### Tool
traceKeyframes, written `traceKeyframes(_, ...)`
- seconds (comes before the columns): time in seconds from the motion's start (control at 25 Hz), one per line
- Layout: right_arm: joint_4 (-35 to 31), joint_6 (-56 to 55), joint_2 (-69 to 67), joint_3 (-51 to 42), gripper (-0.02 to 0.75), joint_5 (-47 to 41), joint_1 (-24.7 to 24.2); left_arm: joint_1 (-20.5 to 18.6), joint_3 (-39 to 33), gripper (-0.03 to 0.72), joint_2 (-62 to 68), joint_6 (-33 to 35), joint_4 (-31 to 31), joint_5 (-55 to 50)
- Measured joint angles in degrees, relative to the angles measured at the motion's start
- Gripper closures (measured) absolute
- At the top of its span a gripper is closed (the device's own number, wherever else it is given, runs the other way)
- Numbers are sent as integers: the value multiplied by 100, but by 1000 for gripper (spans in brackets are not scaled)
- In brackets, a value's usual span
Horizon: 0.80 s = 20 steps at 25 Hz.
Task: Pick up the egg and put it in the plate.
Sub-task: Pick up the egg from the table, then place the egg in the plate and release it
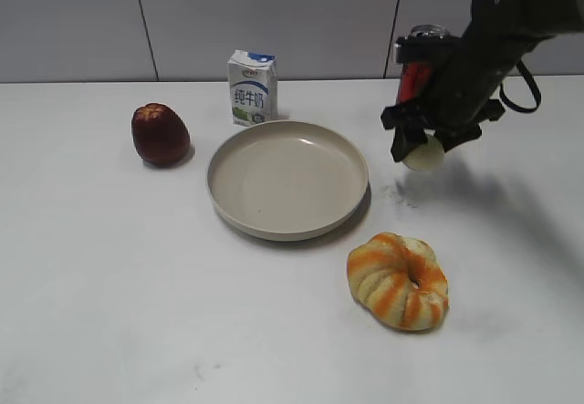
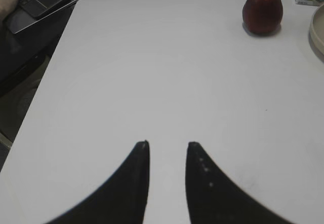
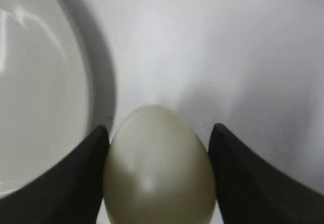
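The right claw [image 1: 422,149] carries the egg [image 1: 424,155] clear of the desk [image 1: 109,276], just to the right of the plate [image 1: 287,179] and not yet over its rim. The wrist view shows the two dark fingers [image 3: 76,183] pressed against opposite flanks of the egg [image 3: 159,168], closed only as far as the shell allows, with the plate's raised edge [image 3: 98,82] just to the left. The grip looks secure, but the shell is smooth and rounded, so a jolt on the way across could, in all likelihood, let it slide out and drop short of the plate. A release from too high risks a crack or a roll over the shallow rim; a pass too low could clip that rim and nudge the plate. Beyond the plate stand a milk carton [image 1: 252,88] and, to its left, a red apple [image 1: 160,134]; a striped bread ring [image 1: 399,281] lies in front and to the right. The left claw [image 2: 167,145] hovers over bare desk well left of the plate, its fingers slightly parted and holding nothing.
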<state>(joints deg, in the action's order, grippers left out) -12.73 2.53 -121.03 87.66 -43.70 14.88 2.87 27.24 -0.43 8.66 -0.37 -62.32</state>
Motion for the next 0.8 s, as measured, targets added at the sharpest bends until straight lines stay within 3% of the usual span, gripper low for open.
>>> traceKeyframes(0.28, -241, 0, 18, 1395, 296, -725, 565, 0, 0, 499, 0, 0, 0, 0)
traceKeyframes(0.56, -236, 114, -106, 1530, 296, -438, 1318, 0, 0, 505, 0, 0, 0, 0)
traceKeyframes(0.8, -241, 146, -762, 1530, 296, -322, 1464, 0, 0, 505, 0, 0, 0, 0)
